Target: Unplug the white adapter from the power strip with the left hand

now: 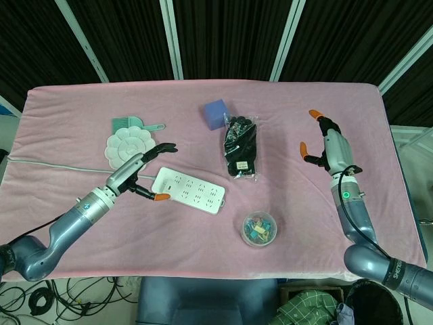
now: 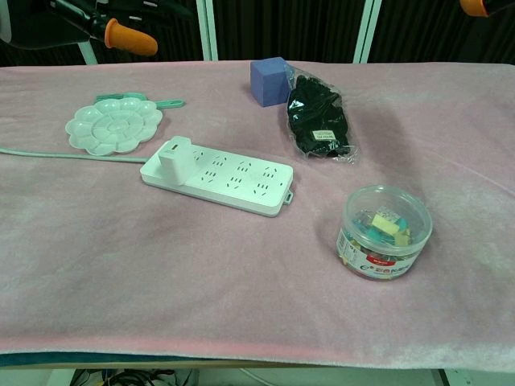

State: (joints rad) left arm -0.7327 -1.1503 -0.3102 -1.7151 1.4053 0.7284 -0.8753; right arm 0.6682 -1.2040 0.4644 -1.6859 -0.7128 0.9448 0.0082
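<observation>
The fingers (image 1: pixel 152 150) of my left hand (image 1: pixel 139 170) are spread, holding nothing, poised above the near end of the power strip (image 1: pixel 189 190); my right hand (image 1: pixel 329 143) is raised well off to the side, fingers likewise apart and empty. The white adapter (image 2: pixel 175 156), a small rounded block, sits plugged into the strip's left end, where the pale cable (image 2: pixel 64 154) runs off across the desk (image 2: pixel 241 305). Just behind that end lies a flower-shaped white palette (image 2: pixel 113 126) with a green brush (image 2: pixel 145 100) beyond it. Farther right I note a blue foam cube (image 2: pixel 269 80), touching or nearly touching a crinkled clear bag of black items (image 2: pixel 319 119), and a round clear tub of clips (image 2: pixel 383 232). The desk is covered with soft pink cloth.
</observation>
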